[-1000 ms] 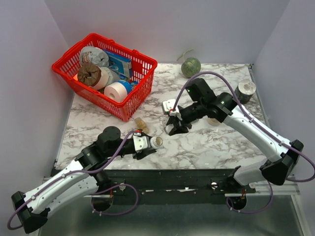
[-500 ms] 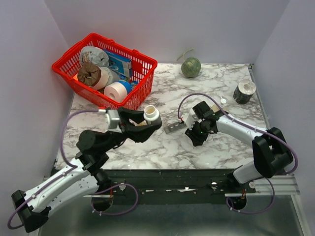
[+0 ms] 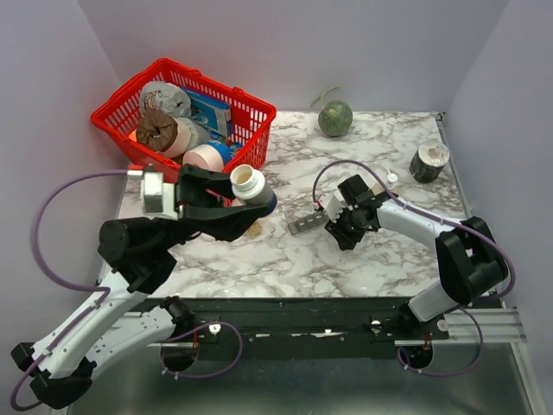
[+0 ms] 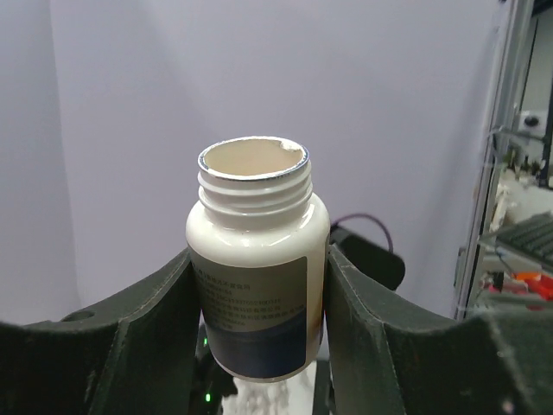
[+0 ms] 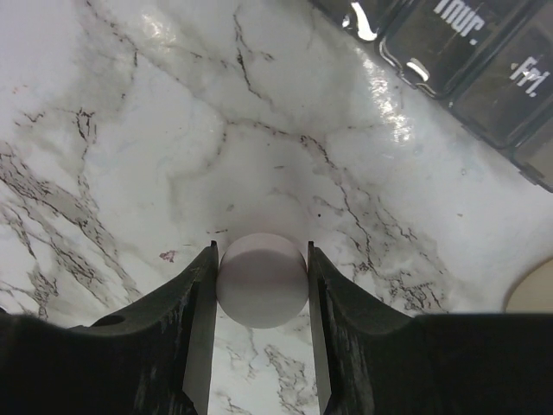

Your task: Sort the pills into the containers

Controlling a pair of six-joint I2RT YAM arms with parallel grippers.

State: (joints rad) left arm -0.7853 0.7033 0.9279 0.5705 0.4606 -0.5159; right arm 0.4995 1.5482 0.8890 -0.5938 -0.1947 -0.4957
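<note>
Red wire basket (image 3: 177, 117) at 10 o'clock on the marble table (image 3: 389, 251), packed with rolls and a blue box.

Left pincer (image 3: 246, 201) is up off the table, just off the basket's 5 o'clock corner. It is clamped on a white bottle (image 3: 249, 182). In the wrist view the white bottle (image 4: 257, 294) stands upright between the fingers (image 4: 164, 316) of the left pincer (image 4: 257, 298), both touching its sides. No cap is on it and the threaded mouth faces up. The label is pale with a blue lower band. The contents are not visible.

Small tan item (image 3: 253, 230) lies on the table at 6 o'clock of that bottle, partly hidden. It is too small to tell if pills are inside.

Pill organiser (image 3: 304, 225), a dark-grey strip, lies near table centre, at 9 o'clock of the right pincer (image 3: 343, 233) and just beside it. Right wrist view shows the pill organiser (image 5: 471, 52) at 1 o'clock, with lids marked Thur. and Fri.

Right pincer (image 5: 263, 259) is down at the table (image 5: 130, 104), narrow, fingers (image 5: 197, 303) pressed on both sides of a small round pale disc (image 5: 263, 278). Cannot tell whether it is a cap or a pill.

Green ball (image 3: 335, 118) sits at 12 o'clock by the back wall. Tiny white cap (image 3: 392, 177) and dark white-topped bottle (image 3: 429, 161) are at 2 o'clock, apart from each other.
</note>
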